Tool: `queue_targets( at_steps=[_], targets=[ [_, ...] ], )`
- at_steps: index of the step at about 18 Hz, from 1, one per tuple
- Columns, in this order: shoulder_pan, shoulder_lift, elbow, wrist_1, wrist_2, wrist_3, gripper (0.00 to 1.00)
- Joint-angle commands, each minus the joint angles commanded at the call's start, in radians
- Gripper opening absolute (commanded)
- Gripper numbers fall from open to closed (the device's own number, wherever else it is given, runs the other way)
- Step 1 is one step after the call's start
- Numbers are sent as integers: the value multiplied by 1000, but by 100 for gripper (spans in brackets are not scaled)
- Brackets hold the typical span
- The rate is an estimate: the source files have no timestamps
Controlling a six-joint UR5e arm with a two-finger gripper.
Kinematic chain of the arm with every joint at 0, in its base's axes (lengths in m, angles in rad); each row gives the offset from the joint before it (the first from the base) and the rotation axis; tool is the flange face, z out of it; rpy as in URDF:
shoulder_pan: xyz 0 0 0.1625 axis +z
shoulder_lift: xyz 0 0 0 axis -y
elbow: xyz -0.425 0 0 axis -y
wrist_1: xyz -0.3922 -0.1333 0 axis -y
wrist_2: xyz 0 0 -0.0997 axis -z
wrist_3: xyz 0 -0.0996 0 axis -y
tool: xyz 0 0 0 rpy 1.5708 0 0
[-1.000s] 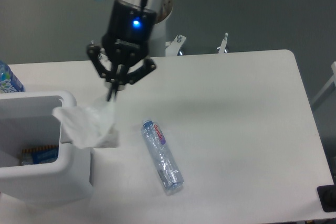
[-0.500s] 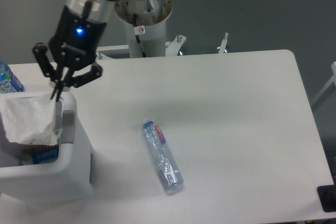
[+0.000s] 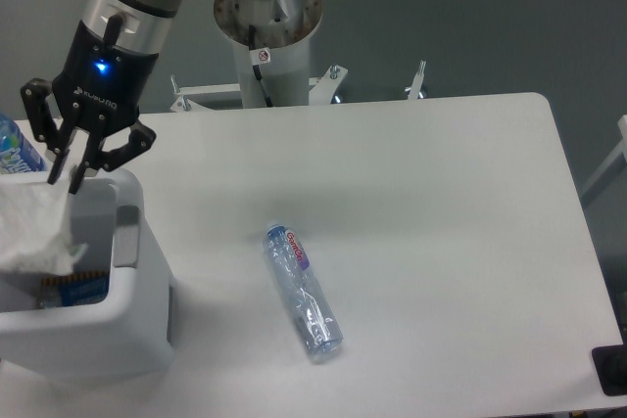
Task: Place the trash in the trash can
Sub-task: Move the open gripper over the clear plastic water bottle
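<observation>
I have the gripper (image 3: 66,180) over the trash can (image 3: 137,325) at the left end of the counter (image 3: 421,222), its fingers (image 3: 74,180) parted, letting go of the white paper wad (image 3: 34,232). The wad drops into the can's opening, above a blue-and-orange wrapper (only partly visible) inside. The crushed bottle (image 3: 303,291) with the pink-purple label lies flat on the counter, well apart from the can. A blue-labelled water bottle (image 3: 14,147) stands at the far left edge.
</observation>
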Motion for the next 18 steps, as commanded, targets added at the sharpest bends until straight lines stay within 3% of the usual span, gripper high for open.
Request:
queue_targets(
  at_steps=[5, 11, 18],
  targets=[
    [8, 0, 18, 0, 9, -11, 100],
    [135, -54, 83, 0, 18, -89, 100],
    [241, -127, 81, 2, 184, -55, 100]
  ],
)
